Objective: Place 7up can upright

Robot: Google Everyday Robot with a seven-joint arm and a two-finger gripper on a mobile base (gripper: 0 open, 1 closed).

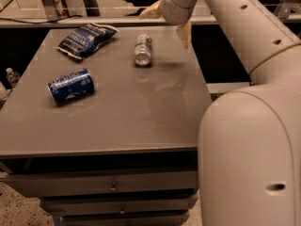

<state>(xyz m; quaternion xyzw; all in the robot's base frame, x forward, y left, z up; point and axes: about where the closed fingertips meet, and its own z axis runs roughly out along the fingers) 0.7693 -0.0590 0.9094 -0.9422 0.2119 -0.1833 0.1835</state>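
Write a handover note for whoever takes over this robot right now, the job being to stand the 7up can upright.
Gripper: open, empty, over the far right edge of the table, just right of the 7up can and not touching it.
7up can: on its side, far middle of the table.
Blue can lies at the left, snack bag at the far left.
Done: nothing; can not grasped.
Left: grasp it, stand it upright, release.
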